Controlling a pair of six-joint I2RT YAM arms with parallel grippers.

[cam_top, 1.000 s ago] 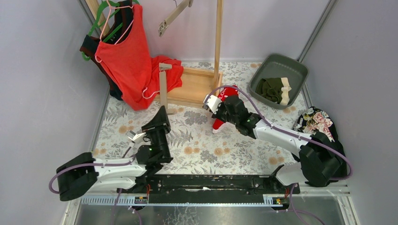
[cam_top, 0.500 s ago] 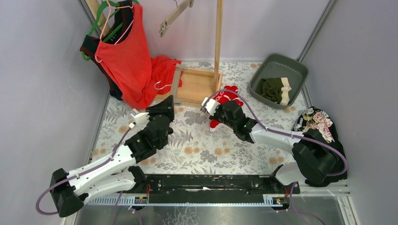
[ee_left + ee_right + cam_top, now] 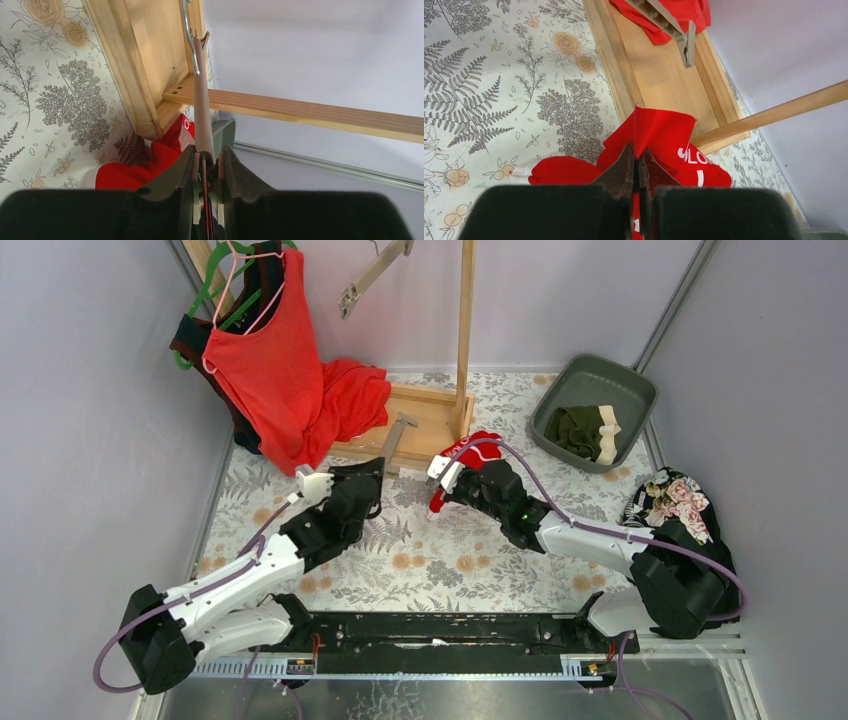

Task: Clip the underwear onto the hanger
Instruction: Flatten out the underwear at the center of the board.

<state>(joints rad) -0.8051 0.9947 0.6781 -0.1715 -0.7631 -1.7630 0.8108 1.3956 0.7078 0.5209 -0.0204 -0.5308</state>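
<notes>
My left gripper [image 3: 376,472] [image 3: 208,161] is shut on one end of a taupe clip hanger [image 3: 396,438] [image 3: 202,95], which slants away over the wooden rack base. That hanger's far clip [image 3: 687,46] shows in the right wrist view. My right gripper [image 3: 444,476] [image 3: 638,161] is shut on a fold of the bright red underwear [image 3: 472,449] [image 3: 663,134], held well above the table a short way right of the hanger. White waistband letters show on it. The red cloth [image 3: 142,171] sits low in the left wrist view. The dark olive underwear [image 3: 580,430] lies in a grey tub.
The grey tub [image 3: 630,390] stands at the back right. A wooden rack base [image 3: 432,418] and post [image 3: 465,330] stand at the back centre, with a second hanger [image 3: 372,276] hung above. A red tank top [image 3: 268,360] hangs at back left. Black floral cloth [image 3: 676,498] lies at right.
My left arm has reached forward and right, and the hanger has tipped from upright to slanting over the rack base. My right gripper has shifted left with the red underwear.
</notes>
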